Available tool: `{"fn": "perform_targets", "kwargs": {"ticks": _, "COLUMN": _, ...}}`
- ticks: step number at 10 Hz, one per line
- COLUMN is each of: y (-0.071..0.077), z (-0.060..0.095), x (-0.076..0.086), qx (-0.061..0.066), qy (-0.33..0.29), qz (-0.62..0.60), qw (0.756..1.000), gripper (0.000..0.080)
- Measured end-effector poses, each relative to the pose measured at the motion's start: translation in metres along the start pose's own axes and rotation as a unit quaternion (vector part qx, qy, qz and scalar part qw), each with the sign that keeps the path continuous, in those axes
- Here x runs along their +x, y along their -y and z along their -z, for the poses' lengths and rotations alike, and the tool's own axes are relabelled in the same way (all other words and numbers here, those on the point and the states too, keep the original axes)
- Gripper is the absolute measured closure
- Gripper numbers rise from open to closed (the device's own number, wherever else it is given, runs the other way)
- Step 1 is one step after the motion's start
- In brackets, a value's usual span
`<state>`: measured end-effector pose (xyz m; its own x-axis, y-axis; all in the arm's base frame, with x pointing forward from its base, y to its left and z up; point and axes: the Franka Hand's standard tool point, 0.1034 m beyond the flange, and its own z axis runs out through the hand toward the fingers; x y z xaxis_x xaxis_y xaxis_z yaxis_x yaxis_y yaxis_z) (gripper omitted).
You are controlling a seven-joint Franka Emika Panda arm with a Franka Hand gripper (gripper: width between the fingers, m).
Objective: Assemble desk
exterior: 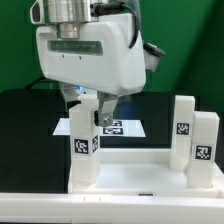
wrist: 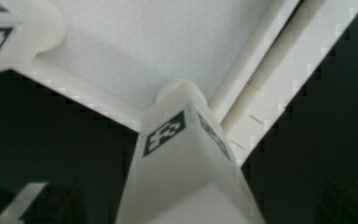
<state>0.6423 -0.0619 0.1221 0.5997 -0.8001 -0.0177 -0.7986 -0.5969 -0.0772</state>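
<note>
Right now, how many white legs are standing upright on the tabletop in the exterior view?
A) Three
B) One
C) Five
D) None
A: one leg stands at the exterior view's left under the end effector, and two more, a leg and another, stand at its right on the tabletop.

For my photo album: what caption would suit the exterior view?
Open gripper poised over an upright white leg on the desk tabletop.
</note>
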Motion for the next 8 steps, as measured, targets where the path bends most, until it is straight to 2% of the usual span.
{"fn": "perform_targets", "kwargs": {"ticks": 3, "y": -0.0013, "z": -0.0003, "x": 0.0006, "qx": -0.004, "qy": -0.002, "qz": 0.11, "qw": 0.994, "gripper": 0.0151}}
{"fn": "perform_targets", "kwargs": {"ticks": 5, "y": -0.0017, "z": -0.0014, "x": -0.0009, "qx": -0.018, "qy": -0.006, "qz": 0.183, "qw": 0.983, "gripper": 0.0151}}
{"fn": "perform_targets", "kwargs": {"ticks": 7, "y": -0.0031, "z": -0.0015, "x": 0.0003, "qx": -0.031, "qy": -0.01, "qz": 0.287, "qw": 0.957, "gripper": 0.0151}}
{"fn": "perform_targets", "kwargs": {"ticks": 8, "y": -0.0043, "z": -0.0012, "x": 0.0016, "qx": -0.034, "qy": -0.01, "qz": 0.329, "qw": 0.944, "gripper": 0.0151}}
